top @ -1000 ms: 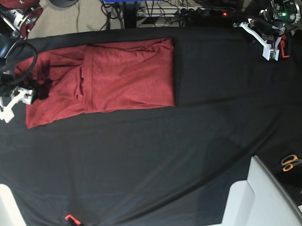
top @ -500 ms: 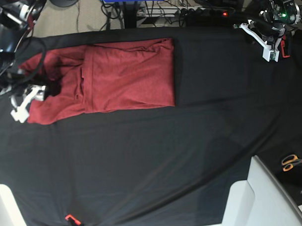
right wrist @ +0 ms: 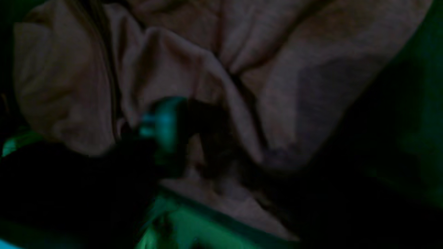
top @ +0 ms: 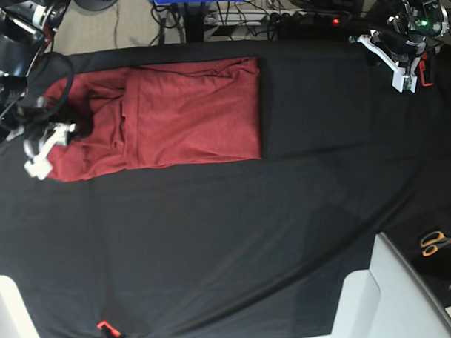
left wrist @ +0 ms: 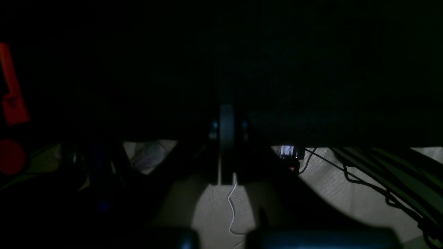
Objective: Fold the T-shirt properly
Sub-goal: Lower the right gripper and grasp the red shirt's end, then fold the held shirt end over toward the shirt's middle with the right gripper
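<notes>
The brick-red T-shirt (top: 186, 115) lies partly folded on the black table cloth (top: 250, 227) at the back left, its body a flat rectangle and its left part rumpled. My right gripper (top: 45, 149) sits at the shirt's left edge, white fingers against the bunched fabric. In the right wrist view the T-shirt (right wrist: 277, 86) fills the frame in folds around a blurred finger (right wrist: 162, 128); how far the jaws stand apart does not show. My left gripper (top: 404, 77) hovers at the back right corner, far from the shirt. The left wrist view shows that gripper (left wrist: 226, 145) shut on nothing.
Orange-handled scissors (top: 435, 242) lie at the right edge. A white panel (top: 393, 297) juts in at the front right corner. A red clamp (top: 427, 69) holds the cloth beside the left gripper, and an orange clip (top: 105, 327) grips the front edge.
My right gripper has moved right and toward the back, into the shirt's left edge. That edge has drawn inward and bunched up. The left arm has stayed still.
</notes>
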`<state>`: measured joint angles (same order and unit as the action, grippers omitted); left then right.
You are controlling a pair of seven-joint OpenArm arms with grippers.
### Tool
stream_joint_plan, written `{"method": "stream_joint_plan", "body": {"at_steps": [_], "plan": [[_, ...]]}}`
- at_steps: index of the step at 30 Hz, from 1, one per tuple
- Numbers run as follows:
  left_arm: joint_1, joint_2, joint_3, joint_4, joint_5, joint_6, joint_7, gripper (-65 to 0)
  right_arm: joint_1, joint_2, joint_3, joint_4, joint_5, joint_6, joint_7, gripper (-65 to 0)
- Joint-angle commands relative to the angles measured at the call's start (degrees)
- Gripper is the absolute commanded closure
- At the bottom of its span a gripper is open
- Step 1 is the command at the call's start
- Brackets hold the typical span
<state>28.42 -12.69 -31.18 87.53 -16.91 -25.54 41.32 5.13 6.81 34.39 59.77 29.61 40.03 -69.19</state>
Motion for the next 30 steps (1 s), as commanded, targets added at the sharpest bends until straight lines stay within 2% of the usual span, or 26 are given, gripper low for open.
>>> {"method": "stream_joint_plan", "body": {"at_steps": [1,3,4,7,9,13,17,21,24,28,30], "plan": [[0.1,-0.72,-0.34,0.78,-0.46,-0.09,-0.75,0.0,-0.07,-0.26,-0.59,-0.12,-1.34,-0.03,-2.33,-16.5],[0.1,-0.72,-0.34,0.69,-0.46,-0.09,-0.75,0.0,0.19,-0.43,-0.5,-0.12,-1.34,-0.03,-2.33,-8.0],[0.1,-0.72,-0.34,0.69,-0.46,-0.09,-0.75,0.0,0.54,-0.43,-0.5,-0.21,-1.34,-0.03,-2.33,-5.9],[0.1,-0.72,-0.34,0.69,-0.46,-0.09,-0.75,0.0,0.9,-0.43,-0.5,-0.21,-1.34,-0.03,-2.33,-3.9],[0.1,-0.72,-0.34,0.78,-0.46,-0.09,-0.75,0.0,1.51,-0.35,-0.59,0.14,-1.34,-0.03,-2.42,-0.3],[0.1,-0.72,-0.34,0.87,-0.46,-0.09,-0.75,0.0,2.04,-0.26,-0.59,3.92,-1.34,-0.03,-3.38,-0.6],[0.1,-0.72,-0.34,0.87,-0.46,-0.09,-0.75,0.0,1.78,-0.79,-0.59,10.69,-1.34,-0.03,-7.34,-0.6],[0.1,-0.72,-0.34,0.87,-0.46,-0.09,-0.75,0.0,1.51,-2.54,-0.68,16.32,-1.43,-0.03,-10.59,-0.6],[0.1,-0.72,-0.34,0.87,-0.46,-0.09,-0.75,0.0,0.63,-4.3,-1.12,20.19,-1.43,-0.03,-10.81,-0.6],[0.01,-0.72,-0.34,0.87,-0.46,-0.09,-0.75,0.0,-2.18,-5.45,-9.29,25.99,-1.34,-0.03,-10.81,-0.6],[-0.6,-0.72,-0.34,0.87,-0.46,-0.09,-0.75,0.0,-3.5,-7.47,-11.93,27.92,-1.34,-0.03,-10.81,-0.6]]}}
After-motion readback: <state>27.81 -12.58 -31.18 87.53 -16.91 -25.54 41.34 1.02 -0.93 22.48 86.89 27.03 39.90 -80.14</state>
